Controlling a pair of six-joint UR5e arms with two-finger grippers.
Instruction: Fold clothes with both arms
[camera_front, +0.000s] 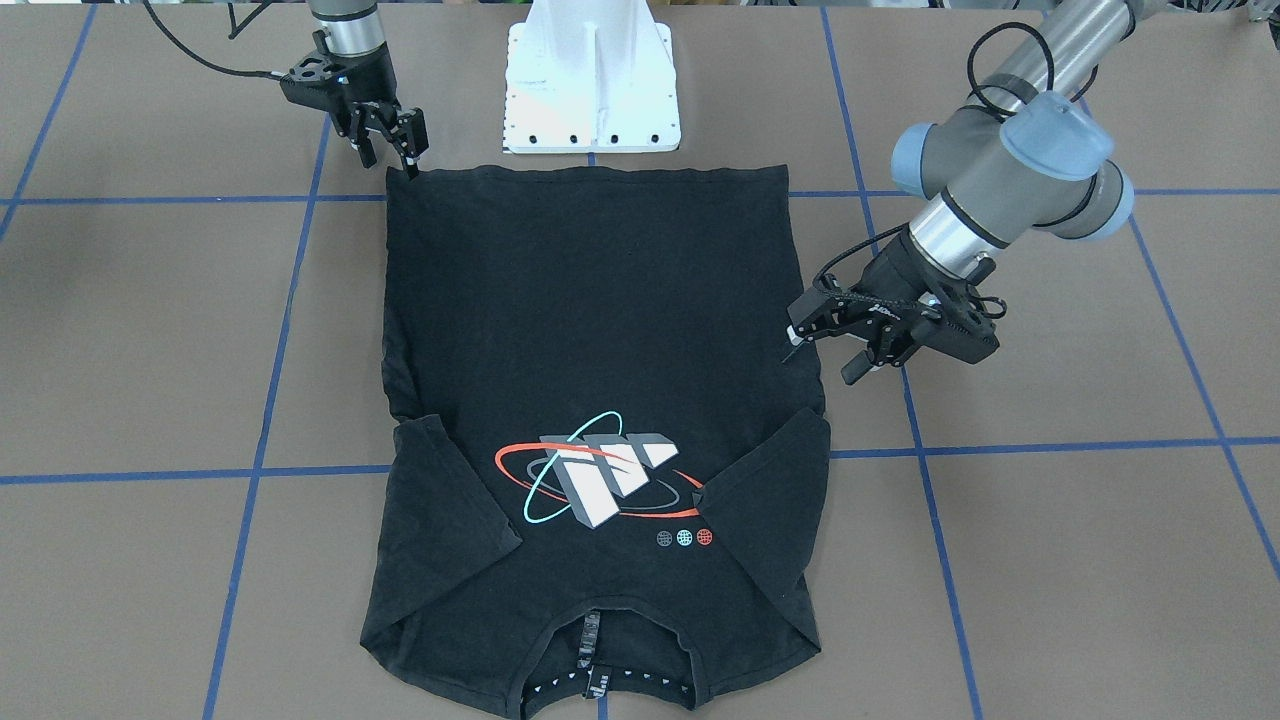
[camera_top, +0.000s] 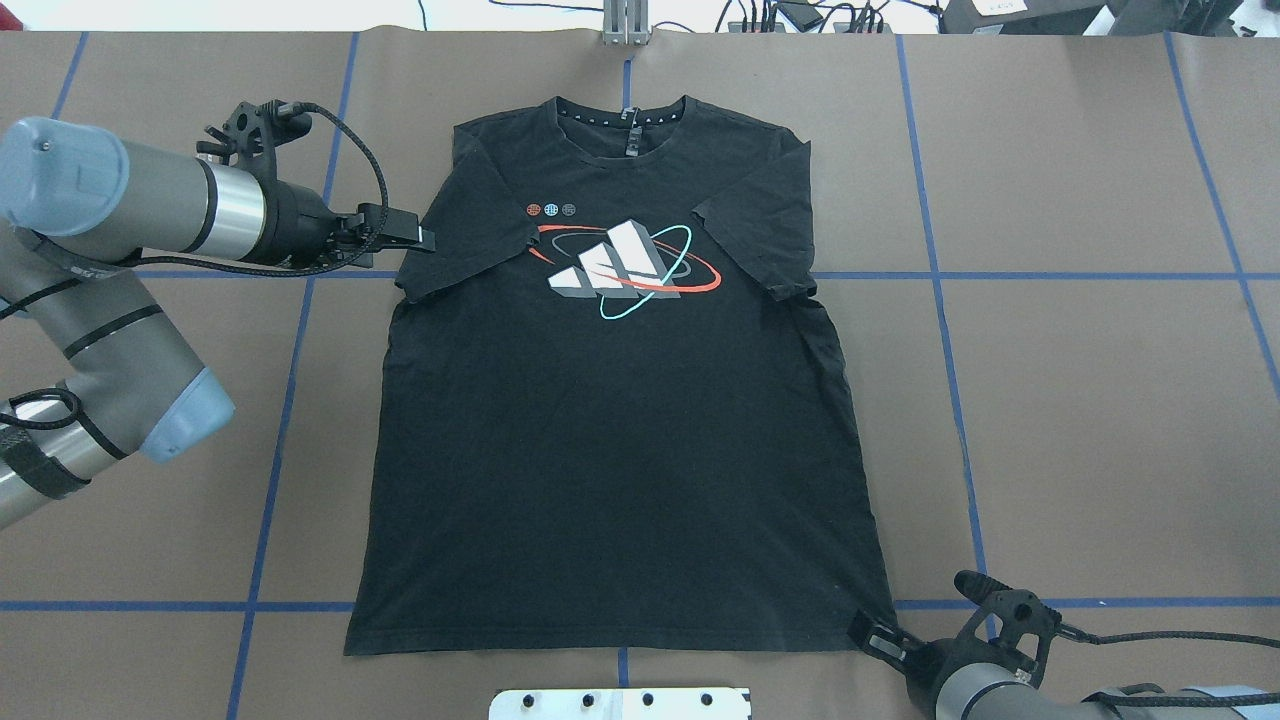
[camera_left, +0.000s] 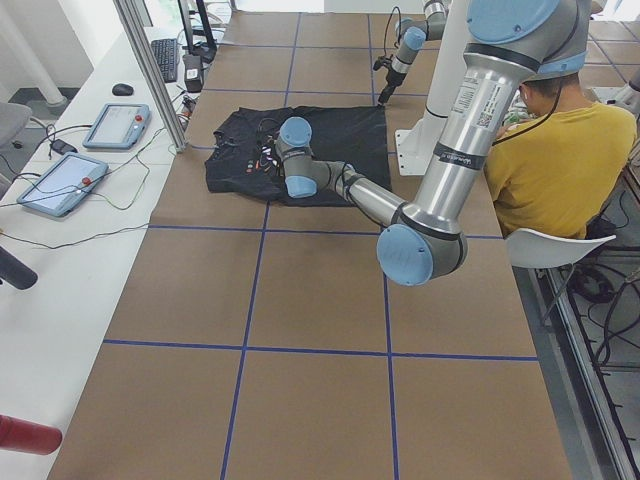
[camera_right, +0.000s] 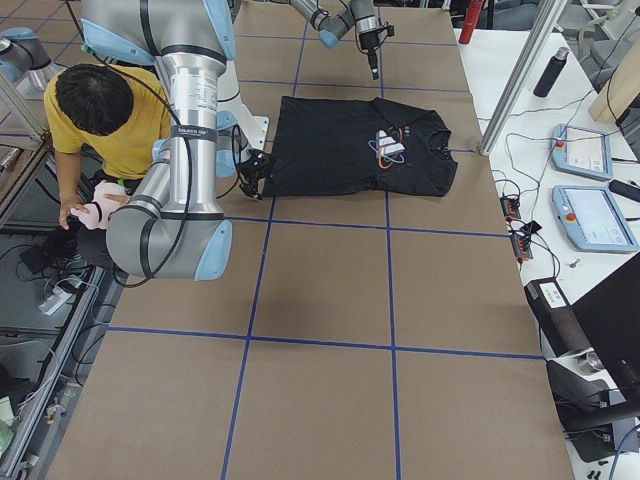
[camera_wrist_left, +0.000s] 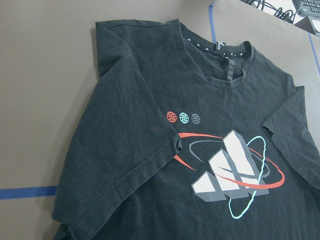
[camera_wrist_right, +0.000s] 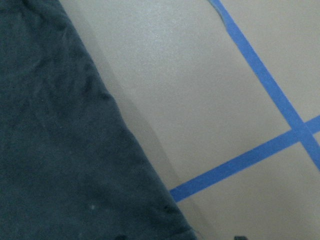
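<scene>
Neck-first at 6 o'clock, the black T-shirt (camera_front: 600, 320) lies flat, print up, on the brown table (camera_front: 1050, 560). At 3 o'clock the left gripper (camera_front: 820, 365) hovers just beside its side edge, jaws apart. Farthest, at 11 o'clock, the right gripper (camera_front: 390, 165) stands at a hem corner, jaws apart. Closing may catch one layer only, skewing the fold. Contact with the cloth is unclear, and neither wrist view shows fingers.

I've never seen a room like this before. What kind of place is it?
Probably a robot lab: a left arm and a right arm reach toward a T-shirt on a table gridded with blue tape, and control tablets lie on a side bench.
</scene>
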